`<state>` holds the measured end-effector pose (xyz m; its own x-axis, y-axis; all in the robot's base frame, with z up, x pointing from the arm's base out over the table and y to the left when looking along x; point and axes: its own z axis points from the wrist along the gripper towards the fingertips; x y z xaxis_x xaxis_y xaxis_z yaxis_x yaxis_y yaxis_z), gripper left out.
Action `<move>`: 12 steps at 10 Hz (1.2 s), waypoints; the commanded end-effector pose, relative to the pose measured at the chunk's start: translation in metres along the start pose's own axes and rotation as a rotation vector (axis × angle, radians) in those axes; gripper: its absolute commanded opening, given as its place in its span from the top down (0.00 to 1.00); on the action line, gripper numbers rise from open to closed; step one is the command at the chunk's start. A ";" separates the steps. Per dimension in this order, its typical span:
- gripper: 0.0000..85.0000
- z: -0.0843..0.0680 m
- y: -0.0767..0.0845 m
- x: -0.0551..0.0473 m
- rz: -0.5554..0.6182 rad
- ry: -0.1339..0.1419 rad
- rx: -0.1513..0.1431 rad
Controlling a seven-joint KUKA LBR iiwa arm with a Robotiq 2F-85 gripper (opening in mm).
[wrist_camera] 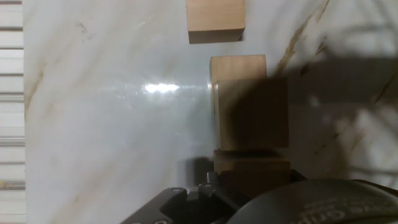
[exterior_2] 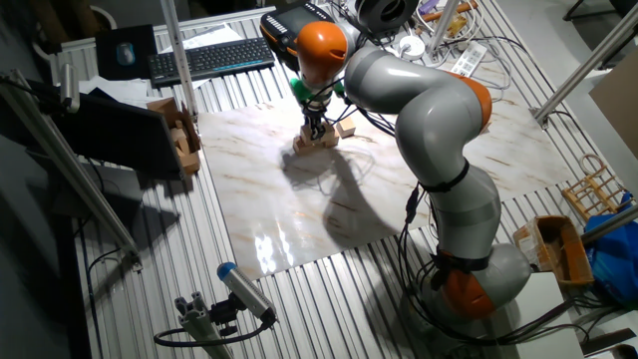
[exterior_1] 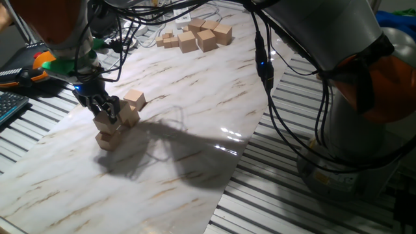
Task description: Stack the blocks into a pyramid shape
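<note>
Several tan wooden blocks are clustered at the left of the marble board. In one fixed view a low block (exterior_1: 108,140) carries a second block (exterior_1: 106,123), and my gripper (exterior_1: 106,114) stands over that upper one with its dark fingers on either side, shut on it. Beside them are another block (exterior_1: 130,117) and a further block (exterior_1: 135,99). In the hand view a shaded raised block (wrist_camera: 252,115) lies between a lower block and the raised one at my gripper, with a lone block (wrist_camera: 214,18) apart from them. The gripper (exterior_2: 317,130) hides part of the heap (exterior_2: 321,142) in the other fixed view.
A heap of spare wooden blocks (exterior_1: 198,36) lies at the far end of the marble board (exterior_1: 195,130). A keyboard (exterior_2: 209,58) and cables sit beyond the board. The board's edges drop to a slatted metal table (exterior_1: 273,195). The robot's base (exterior_2: 478,279) stands beside the board.
</note>
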<state>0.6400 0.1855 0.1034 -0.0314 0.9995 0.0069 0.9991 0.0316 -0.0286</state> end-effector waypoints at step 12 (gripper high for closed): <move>1.00 0.002 -0.001 -0.003 -0.004 -0.008 -0.006</move>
<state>0.6390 0.1823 0.1013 -0.0358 0.9994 -0.0007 0.9991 0.0358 -0.0226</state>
